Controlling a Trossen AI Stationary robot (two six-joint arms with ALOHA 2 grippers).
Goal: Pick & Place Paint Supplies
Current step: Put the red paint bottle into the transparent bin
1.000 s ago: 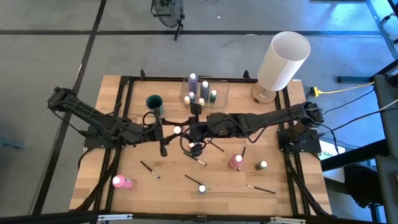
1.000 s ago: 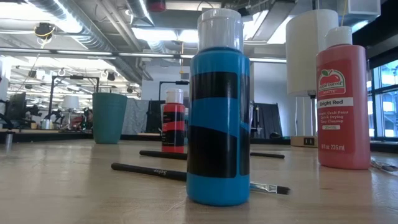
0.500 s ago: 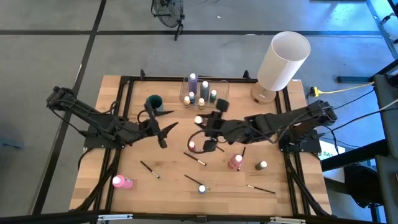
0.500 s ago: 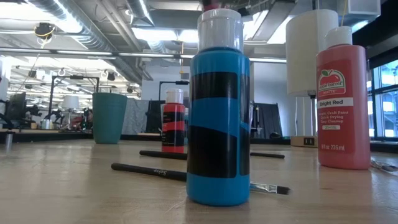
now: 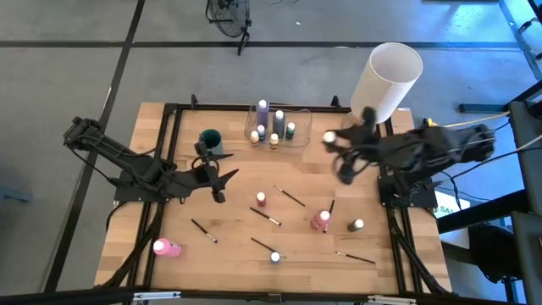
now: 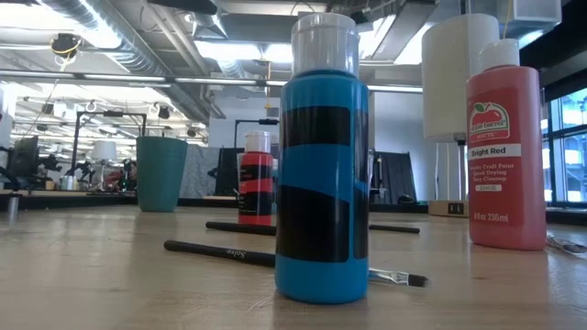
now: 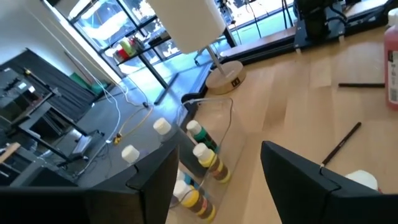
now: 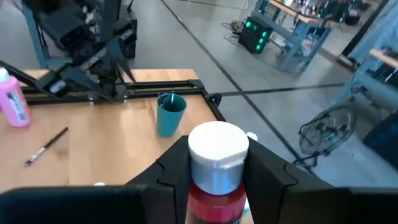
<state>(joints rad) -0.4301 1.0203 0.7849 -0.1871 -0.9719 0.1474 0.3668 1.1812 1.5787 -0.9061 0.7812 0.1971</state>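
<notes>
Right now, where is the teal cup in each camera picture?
High view: teal cup, left of centre, toward the table's back.
Low view: left, far across the table.
Left wrist view: not in it.
Right wrist view: near the centre.
Shared landmark: the white cylinder, seen in the high, low and left wrist views.

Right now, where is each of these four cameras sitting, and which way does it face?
High: overhead, looking straight down on the table and both arms.
Low: at tabletop height, facing a blue bottle; no arm shows.
Left wrist: past its open end effector toward the clear box.
Right wrist: past its end effector, shut on a red bottle.
High and right wrist both show the teal cup.
</notes>
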